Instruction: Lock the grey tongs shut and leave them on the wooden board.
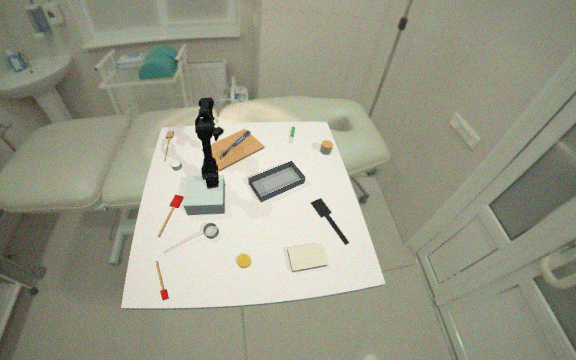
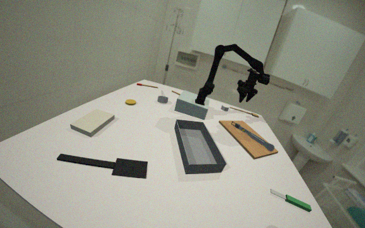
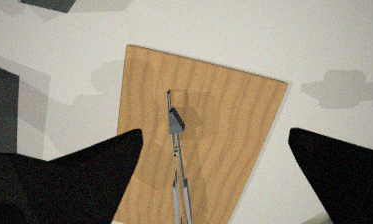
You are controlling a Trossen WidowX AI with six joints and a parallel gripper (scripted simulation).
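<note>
The grey tongs (image 1: 235, 144) (image 2: 253, 136) (image 3: 176, 121) lie on the wooden board (image 1: 249, 150) (image 2: 248, 146) (image 3: 237, 115), their two arms close together and nearly parallel. In the wrist view the hinge end with a thin loop points up the picture; the far ends of the arms are cut off by the lower edge. The lock inside the hinge cannot be seen. My gripper (image 2: 245, 98) (image 3: 214, 135) is wide open and empty, raised above the board and clear of the tongs. The roasting tin (image 1: 283, 189) (image 2: 204, 168) stands beside the board with no tongs across it.
The arm stands on a pale blue-grey block (image 1: 204, 206) (image 2: 190, 109). A green-handled knife (image 1: 292, 132) (image 2: 298, 202) and an orange-topped jar (image 1: 326, 147) are past the board and tin. A black spatula (image 1: 330, 220) (image 2: 129, 168) lies beyond the tin.
</note>
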